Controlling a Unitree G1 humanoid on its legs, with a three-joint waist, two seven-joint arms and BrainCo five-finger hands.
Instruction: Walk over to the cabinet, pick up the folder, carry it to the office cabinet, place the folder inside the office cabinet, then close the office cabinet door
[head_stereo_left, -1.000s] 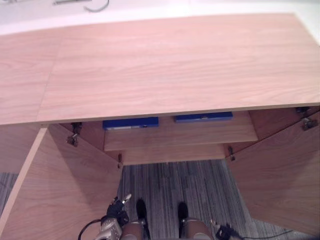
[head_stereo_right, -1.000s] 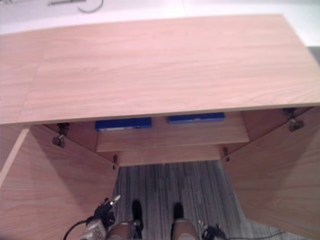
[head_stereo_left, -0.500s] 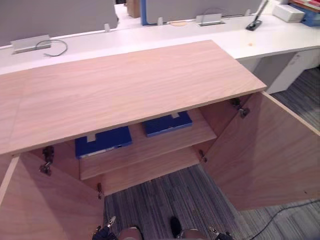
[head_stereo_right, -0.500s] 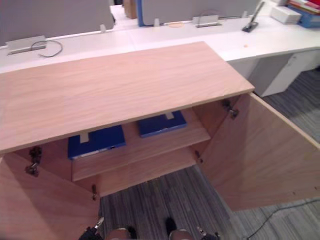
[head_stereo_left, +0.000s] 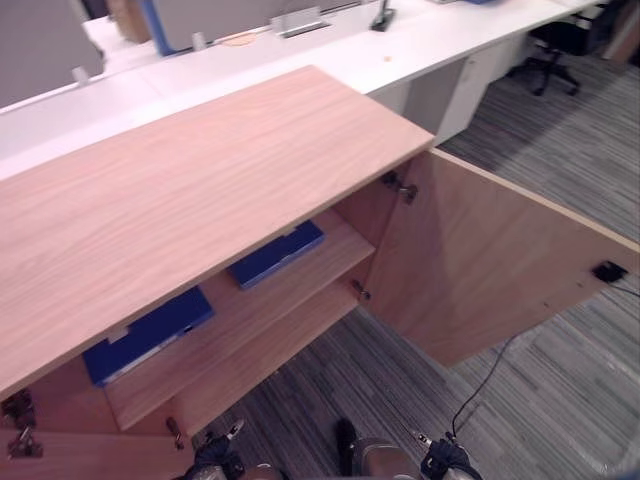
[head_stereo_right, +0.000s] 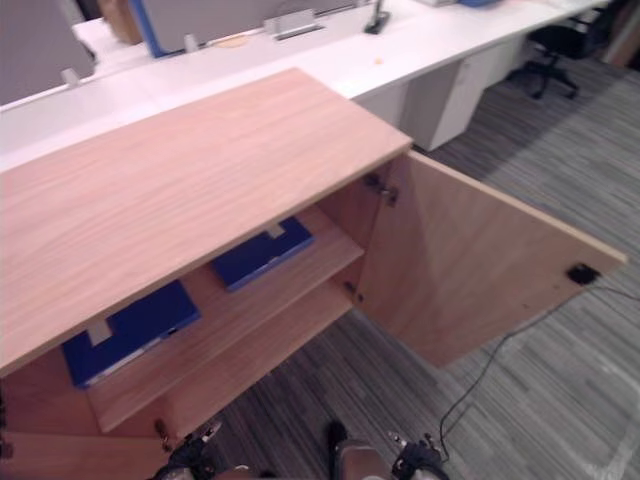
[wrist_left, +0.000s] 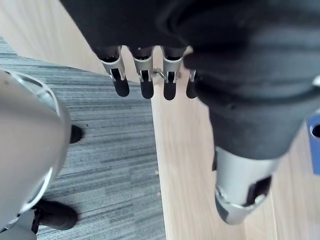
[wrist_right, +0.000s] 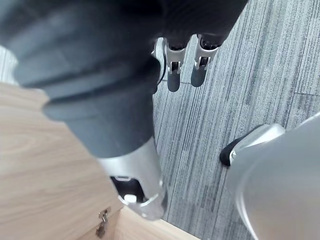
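A wooden cabinet (head_stereo_left: 190, 180) stands with its doors swung open. On its upper shelf lie two blue folders, one towards the left (head_stereo_left: 148, 335) and one further right (head_stereo_left: 277, 254). My left hand (head_stereo_left: 215, 455) hangs low in front of the cabinet, fingers (wrist_left: 145, 82) straight and holding nothing. Low on the right, my right hand (head_stereo_left: 445, 458) hangs over the carpet, its fingers (wrist_right: 184, 67) relaxed and empty. Both hands are well below and apart from the folders.
The cabinet's right door (head_stereo_left: 480, 260) juts out over the grey striped carpet (head_stereo_left: 570, 390), with a small black piece (head_stereo_left: 607, 271) at its outer edge. A long white desk (head_stereo_left: 330, 50) runs behind the cabinet. A black office chair (head_stereo_left: 560, 35) stands at the far right.
The camera has swung to the right, so the cabinet now sits left in view and more of the right door and carpet show. Both hands still hang low and empty.
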